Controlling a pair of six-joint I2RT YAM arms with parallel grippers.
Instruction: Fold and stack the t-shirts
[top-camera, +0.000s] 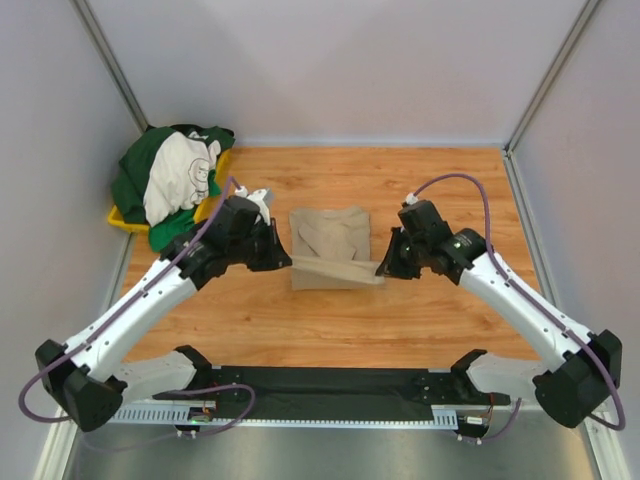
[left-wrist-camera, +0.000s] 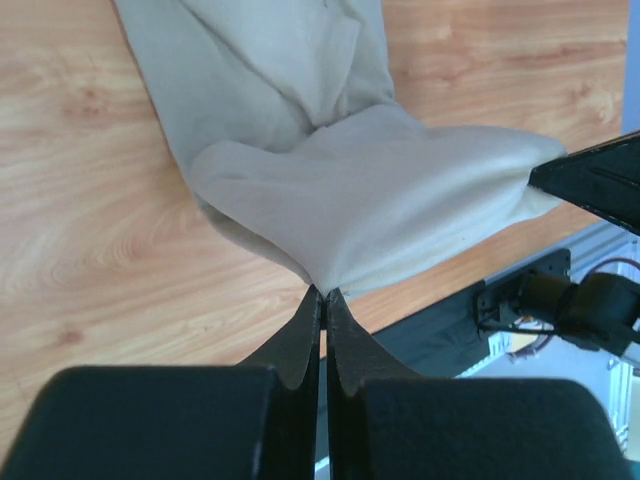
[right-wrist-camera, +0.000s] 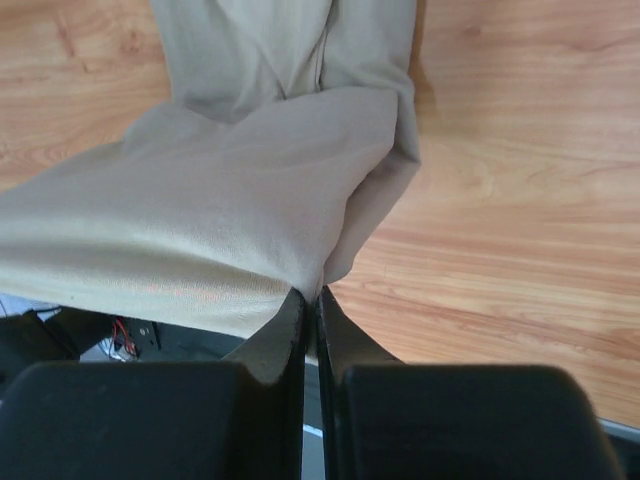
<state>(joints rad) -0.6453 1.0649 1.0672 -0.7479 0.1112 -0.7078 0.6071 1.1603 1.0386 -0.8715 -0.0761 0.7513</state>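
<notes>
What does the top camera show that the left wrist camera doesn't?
Only the top view: the pile of green and white t-shirts heaped on the yellow tray at the back left corner. Only the left wrist view: a close look at the left gripper, pinched shut on a corner of cloth. Both: the tan t-shirt on the wooden table, its near edge held up between the left gripper and the right gripper.
</notes>
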